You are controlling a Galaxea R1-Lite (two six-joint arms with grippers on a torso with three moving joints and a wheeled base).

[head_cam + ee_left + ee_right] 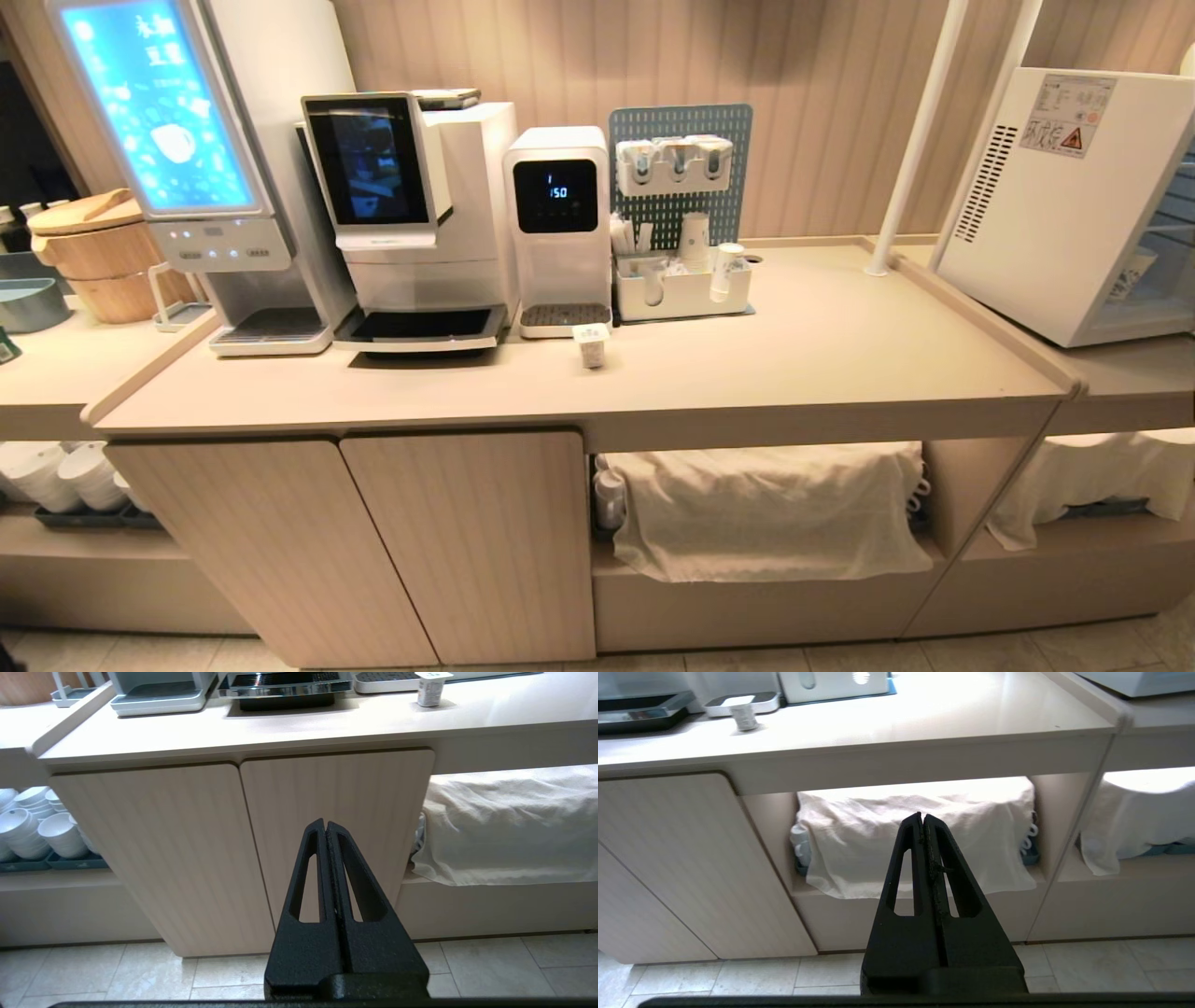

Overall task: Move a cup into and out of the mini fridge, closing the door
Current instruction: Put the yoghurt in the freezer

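Both arms moving low in front of the cabinets: left gripper (325,828) has its black fingers clenched on nothing, facing the pale wood cabinet doors (261,849); right gripper (923,821) likewise, facing the white cloth (920,844) draped in the open shelf. Boxy white mini fridge (1055,201) sits at the far right of the beige desk (794,364), front mostly cut off at the frame edge. Small white paper cup (592,344) with printed pattern stands on the desk just before the white water dispenser (558,229), well apart from the fridge.

Both end effectors, L (325,823) & R (922,816), closed, empty, low.
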